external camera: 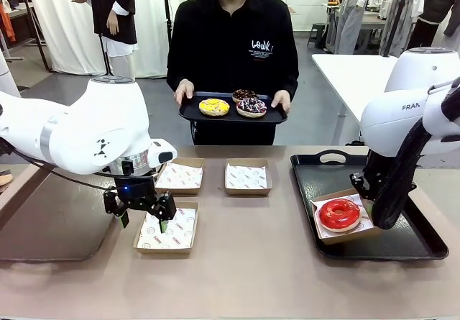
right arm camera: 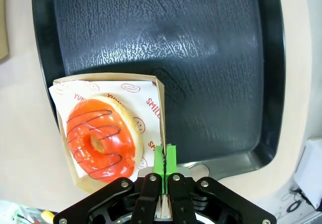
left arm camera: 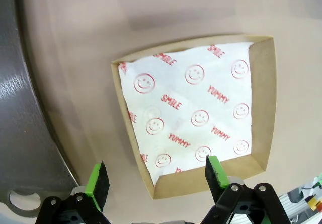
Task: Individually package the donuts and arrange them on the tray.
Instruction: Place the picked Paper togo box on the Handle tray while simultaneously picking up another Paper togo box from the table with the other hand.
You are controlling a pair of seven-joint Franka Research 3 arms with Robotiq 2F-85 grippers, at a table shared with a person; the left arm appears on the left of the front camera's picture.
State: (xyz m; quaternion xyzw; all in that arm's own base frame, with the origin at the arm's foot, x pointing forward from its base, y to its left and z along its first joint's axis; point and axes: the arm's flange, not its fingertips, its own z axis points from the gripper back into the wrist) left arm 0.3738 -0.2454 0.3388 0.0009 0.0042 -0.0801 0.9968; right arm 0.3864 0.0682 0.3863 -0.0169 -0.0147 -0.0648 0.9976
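Observation:
A red donut (external camera: 339,213) (right arm camera: 100,138) with dark stripes lies in a paper-lined cardboard box (right arm camera: 68,90) at the near left corner of the black tray (external camera: 388,244) (right arm camera: 201,58). My right gripper (right arm camera: 165,157) is shut on that box's side wall. My left gripper (external camera: 146,217) (left arm camera: 156,176) hangs open just above an empty lined box (external camera: 167,230) (left arm camera: 196,113), at its near edge. Across the table a person holds a second black tray (external camera: 192,111) carrying the yellow donut (external camera: 214,106), the sprinkled donut (external camera: 251,106) and the chocolate donut (external camera: 244,93).
Two more empty lined boxes (external camera: 180,176) (external camera: 246,177) stand side by side at mid-table. A dark grey board (external camera: 43,223) (left arm camera: 20,108) lies at the table's left. The far half of the table's black tray is bare.

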